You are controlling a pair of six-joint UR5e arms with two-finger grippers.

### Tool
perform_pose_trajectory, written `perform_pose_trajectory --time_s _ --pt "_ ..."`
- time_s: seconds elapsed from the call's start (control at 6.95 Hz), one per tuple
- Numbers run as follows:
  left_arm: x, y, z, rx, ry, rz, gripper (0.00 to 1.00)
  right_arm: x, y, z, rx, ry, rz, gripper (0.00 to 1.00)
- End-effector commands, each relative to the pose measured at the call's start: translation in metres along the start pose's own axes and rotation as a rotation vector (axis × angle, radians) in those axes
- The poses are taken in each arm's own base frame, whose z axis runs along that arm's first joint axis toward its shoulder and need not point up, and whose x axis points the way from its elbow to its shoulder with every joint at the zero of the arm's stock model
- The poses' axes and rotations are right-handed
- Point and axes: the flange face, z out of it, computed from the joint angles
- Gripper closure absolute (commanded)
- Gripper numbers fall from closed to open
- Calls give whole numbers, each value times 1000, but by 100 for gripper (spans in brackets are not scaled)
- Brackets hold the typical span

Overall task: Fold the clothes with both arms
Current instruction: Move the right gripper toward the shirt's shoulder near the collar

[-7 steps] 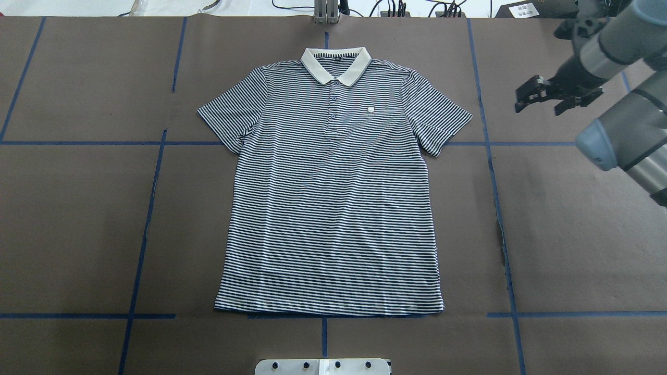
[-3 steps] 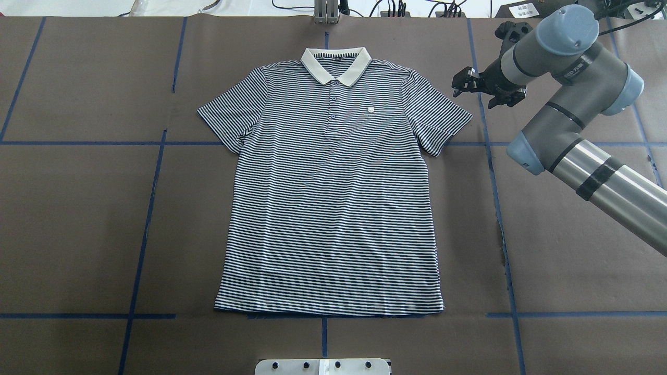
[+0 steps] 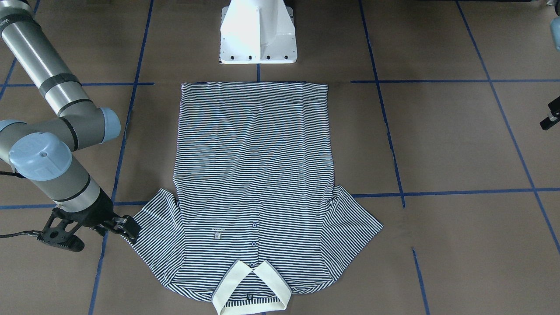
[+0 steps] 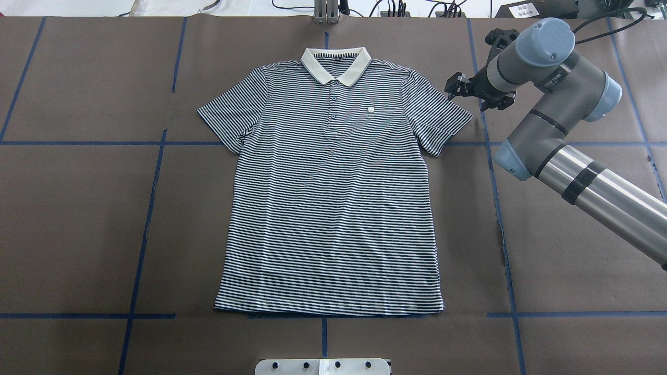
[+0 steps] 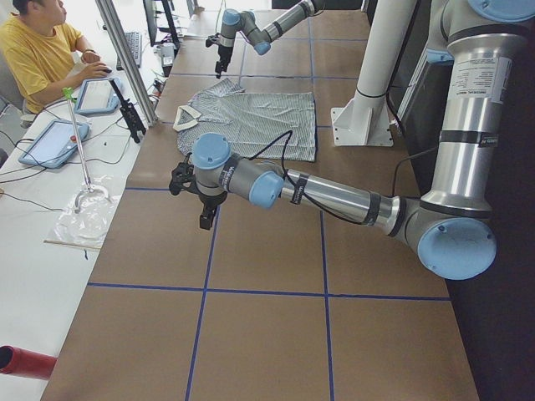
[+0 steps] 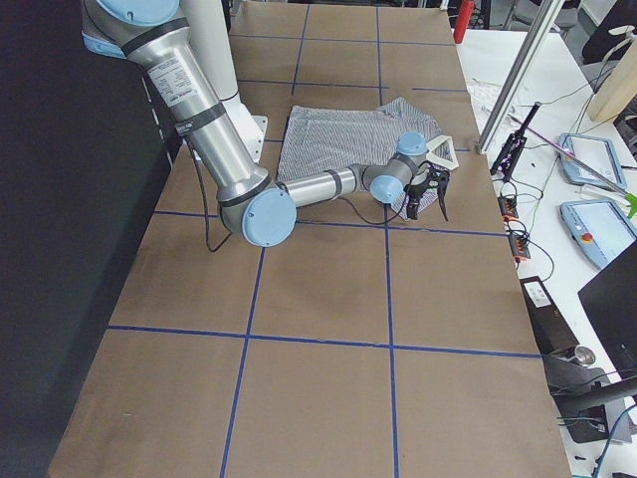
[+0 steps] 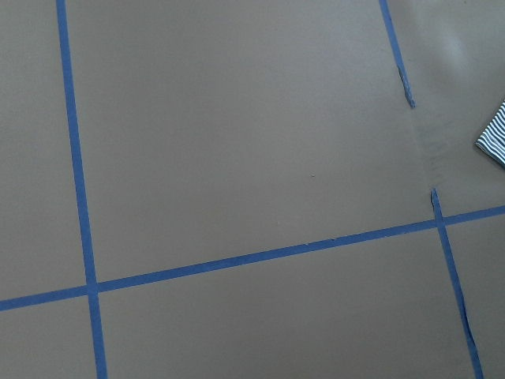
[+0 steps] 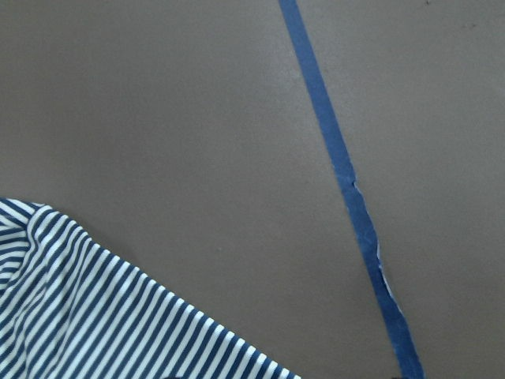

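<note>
Brown paper is spread over the counter (image 4: 78, 234), and a grid of blue tape lines (image 4: 151, 208) is laid across it. Far on the robot's left, outside the overhead view, the left arm (image 5: 334, 196) is held high over bare paper, and the left claw (image 5: 199, 205) is pointed down at the counter, apart from the polo shirt (image 5: 251, 125). Only the tip of the left-side sleeve (image 7: 495, 142) is caught at the edge of that wrist's view. How far this claw is spread cannot be told: it is shown whole only from the side, and just a sliver of it is seen at the border of the front-facing view.

In the middle of the counter the polo shirt is laid out flat and face up, with both short sleeves spread. Its cream collar (image 4: 336, 61) is turned away from the robot, and its hem (image 3: 253, 85) is set just in front of the white pedestal base (image 3: 258, 39). The small chest logo (image 4: 370, 110) is seen uppermost beside the placket (image 4: 333, 107).

On the right, the right arm (image 4: 589, 179) is bent in over the counter, and the right claw (image 4: 475, 94) is held wide open at the outer edge of the right-side sleeve (image 4: 437, 120). One finger (image 3: 127, 228) is seen over the sleeve's hem, the other over bare paper beside it. Whether the cloth is touched cannot be told.
</note>
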Motion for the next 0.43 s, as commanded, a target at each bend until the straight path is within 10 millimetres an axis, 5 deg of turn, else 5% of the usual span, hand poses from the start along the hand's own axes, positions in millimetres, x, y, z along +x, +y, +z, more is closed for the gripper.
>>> perform_pose_trajectory --time_s 0.0,0.29 --pt "-1 0 0 -1 -1 -1 0 4 5 8 1 16 0 28" --pt "-1 0 0 -1 1 -1 0 12 6 12 -2 27 5 49"
